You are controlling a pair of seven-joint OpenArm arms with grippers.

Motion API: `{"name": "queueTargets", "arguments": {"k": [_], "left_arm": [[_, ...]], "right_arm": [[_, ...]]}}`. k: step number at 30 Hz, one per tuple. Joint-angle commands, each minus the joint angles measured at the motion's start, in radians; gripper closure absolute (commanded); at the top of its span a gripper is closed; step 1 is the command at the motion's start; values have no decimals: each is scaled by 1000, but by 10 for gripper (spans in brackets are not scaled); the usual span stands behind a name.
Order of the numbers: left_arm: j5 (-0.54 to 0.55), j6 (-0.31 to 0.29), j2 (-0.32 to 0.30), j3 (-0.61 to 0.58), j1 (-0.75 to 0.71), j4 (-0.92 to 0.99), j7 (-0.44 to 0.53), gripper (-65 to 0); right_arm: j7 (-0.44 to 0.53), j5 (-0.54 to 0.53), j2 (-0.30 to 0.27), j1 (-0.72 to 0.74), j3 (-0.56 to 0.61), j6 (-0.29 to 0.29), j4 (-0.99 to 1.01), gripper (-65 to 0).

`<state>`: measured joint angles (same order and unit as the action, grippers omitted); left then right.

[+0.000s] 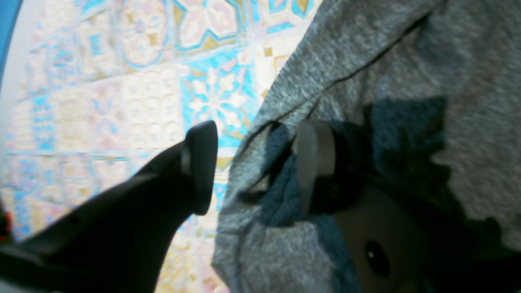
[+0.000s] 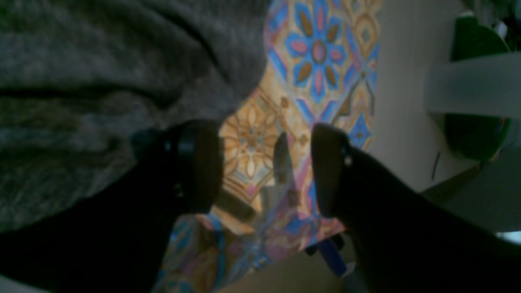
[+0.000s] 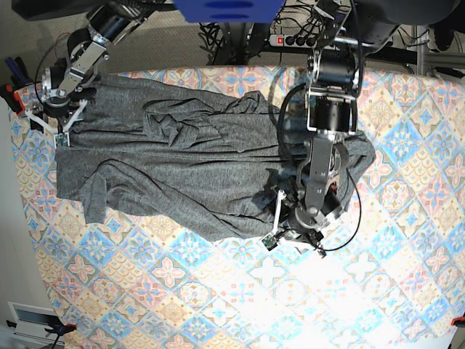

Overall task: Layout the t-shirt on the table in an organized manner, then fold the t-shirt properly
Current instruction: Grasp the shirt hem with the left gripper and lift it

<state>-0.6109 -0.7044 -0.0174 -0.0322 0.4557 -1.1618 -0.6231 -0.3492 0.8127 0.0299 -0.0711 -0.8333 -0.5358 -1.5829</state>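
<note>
Lettering shows nowhere. T-shirt sprawls rumpled across the far half of the worktop, seen whole only from the base view. Left pincer is spread, one finger above the cloth; right pincer gapes over bare pattern beside the fabric.

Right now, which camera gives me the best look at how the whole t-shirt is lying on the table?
The base view: it shows the whole t-shirt spread, still wrinkled, across the table. The left wrist view shows only part of the rumpled fabric; the right wrist view only dim folds beside the cloth.
</note>
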Motion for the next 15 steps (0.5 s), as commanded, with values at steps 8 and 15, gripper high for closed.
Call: {"name": "queueTargets", "arguments": {"k": [8,15], "left_arm": [[15,6,4,30,182,337,138,-309],[7,6,4,117,256,586,302,-309]], "right_arm": [[17,0,-14,14,1,16,-29,-349],[19,78,-12,14,1,18,-29,-349]]}}
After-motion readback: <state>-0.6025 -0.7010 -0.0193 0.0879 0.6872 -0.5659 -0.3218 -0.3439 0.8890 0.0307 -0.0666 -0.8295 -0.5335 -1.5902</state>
